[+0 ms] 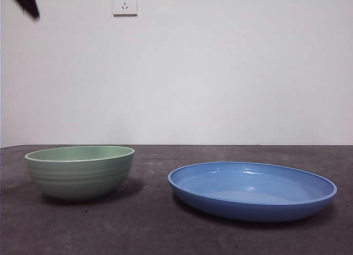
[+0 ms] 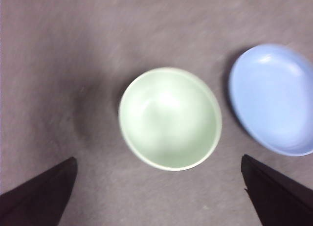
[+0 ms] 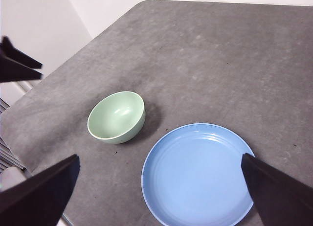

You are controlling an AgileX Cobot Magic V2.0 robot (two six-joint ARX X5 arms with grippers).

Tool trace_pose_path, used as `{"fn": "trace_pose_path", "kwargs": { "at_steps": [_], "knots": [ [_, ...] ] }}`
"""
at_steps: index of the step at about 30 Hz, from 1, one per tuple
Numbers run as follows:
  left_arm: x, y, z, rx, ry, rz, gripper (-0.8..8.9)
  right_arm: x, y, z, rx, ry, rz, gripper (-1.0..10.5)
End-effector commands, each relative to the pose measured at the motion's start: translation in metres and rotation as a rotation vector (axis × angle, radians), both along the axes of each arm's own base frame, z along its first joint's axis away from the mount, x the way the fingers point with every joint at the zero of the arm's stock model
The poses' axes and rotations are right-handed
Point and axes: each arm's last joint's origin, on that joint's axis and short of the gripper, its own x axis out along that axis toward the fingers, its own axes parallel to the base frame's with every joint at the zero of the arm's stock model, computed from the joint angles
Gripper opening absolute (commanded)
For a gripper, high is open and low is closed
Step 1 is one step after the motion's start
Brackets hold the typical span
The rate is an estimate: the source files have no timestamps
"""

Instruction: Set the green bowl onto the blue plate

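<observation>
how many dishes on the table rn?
2. The green bowl sits on the table's left side in the front view, empty. The blue plate sits to its right, apart from it, also empty. Nothing seems hidden.

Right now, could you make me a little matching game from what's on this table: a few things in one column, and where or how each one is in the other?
Things:
1. bowl
2. plate
3. left end effector
4. wall socket

States:
A. blue, empty, on the table
B. high on the white wall
C. green, empty, beside the plate, not touching it
D. open, above the bowl

Pairs: 1-C, 2-A, 3-D, 4-B
</observation>
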Motion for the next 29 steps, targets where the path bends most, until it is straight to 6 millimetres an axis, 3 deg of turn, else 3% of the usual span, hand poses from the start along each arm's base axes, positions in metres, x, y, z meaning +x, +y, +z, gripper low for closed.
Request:
{"fn": "trace_pose_path", "kwargs": {
  "at_steps": [1,12,19,23,29],
  "knots": [
    [0.018,-0.004,-0.007,0.021,0.043,0.010,6.53,-0.001,0.000,0.005,0.005,-0.015,0.004,6.2],
    [0.086,-0.019,-0.080,0.082,0.298,0.007,6.52,-0.001,0.000,0.005,0.005,-0.016,0.003,6.2],
    [0.111,-0.024,-0.127,0.112,0.432,0.006,6.40,-0.001,0.000,0.005,0.005,-0.016,0.003,6.2],
    [0.118,-0.026,-0.142,0.119,0.461,0.005,5.42,-0.001,0.000,0.005,0.005,-0.015,0.003,6.2],
    [0.121,-0.027,-0.145,0.117,0.453,0.006,4.13,-0.001,0.000,0.005,0.015,-0.006,-0.002,6.2]
  ]
}}
